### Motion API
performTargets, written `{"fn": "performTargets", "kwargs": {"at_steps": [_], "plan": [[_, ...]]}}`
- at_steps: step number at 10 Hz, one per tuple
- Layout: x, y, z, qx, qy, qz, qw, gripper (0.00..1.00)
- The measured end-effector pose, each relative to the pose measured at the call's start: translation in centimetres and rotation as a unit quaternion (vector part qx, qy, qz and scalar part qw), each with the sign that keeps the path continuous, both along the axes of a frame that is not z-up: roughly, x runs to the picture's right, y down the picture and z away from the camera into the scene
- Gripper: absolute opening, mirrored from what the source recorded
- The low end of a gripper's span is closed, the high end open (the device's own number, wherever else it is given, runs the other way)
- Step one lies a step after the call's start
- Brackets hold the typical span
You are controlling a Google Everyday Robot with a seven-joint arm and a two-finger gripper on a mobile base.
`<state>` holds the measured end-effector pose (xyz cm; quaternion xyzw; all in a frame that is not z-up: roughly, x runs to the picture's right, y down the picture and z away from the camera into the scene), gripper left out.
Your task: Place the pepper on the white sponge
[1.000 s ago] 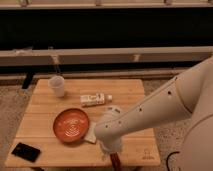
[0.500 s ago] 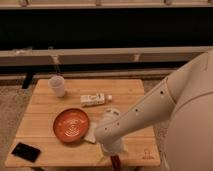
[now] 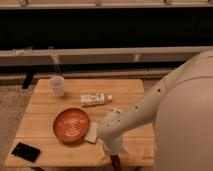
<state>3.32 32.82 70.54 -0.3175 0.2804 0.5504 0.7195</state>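
Camera view: gripper [image 3: 115,156] fingers look pinched on the pepper [image 3: 116,163] by the bench [image 3: 45,107] front edge; white sponge [image 3: 92,132] up-left of them, placing not done.

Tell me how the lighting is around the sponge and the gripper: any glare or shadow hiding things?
Camera view: dim, warm light on the table, with a black band behind it. Camera view: no harsh glare, only a soft sheen on the plate. Camera view: the sponge is lit, its right side covered by the arm. Camera view: the gripper hangs at the table's front edge in shade, the dark pepper just below it.
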Motion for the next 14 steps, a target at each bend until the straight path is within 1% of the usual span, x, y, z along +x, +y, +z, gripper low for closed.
{"fn": "performTargets", "kwargs": {"at_steps": [3,4,5,10,11,12,13,14], "plan": [[0.1,0.6,1.2,-0.016,0.002,-0.005,0.9999,0.80],[0.2,0.8,1.5,-0.020,0.003,-0.007,0.9998,0.78],[0.2,0.9,1.8,-0.022,0.003,-0.008,0.9997,0.73],[0.5,1.4,2.8,-0.040,0.004,-0.016,0.9991,0.24],[0.5,1.4,2.9,-0.042,0.004,-0.018,0.9989,0.12],[0.5,1.5,2.9,-0.043,0.004,-0.020,0.9989,0.05],[0.6,1.5,3.0,-0.044,0.005,-0.021,0.9988,0.00],[0.6,1.5,3.1,-0.044,0.006,-0.022,0.9988,0.00]]}}
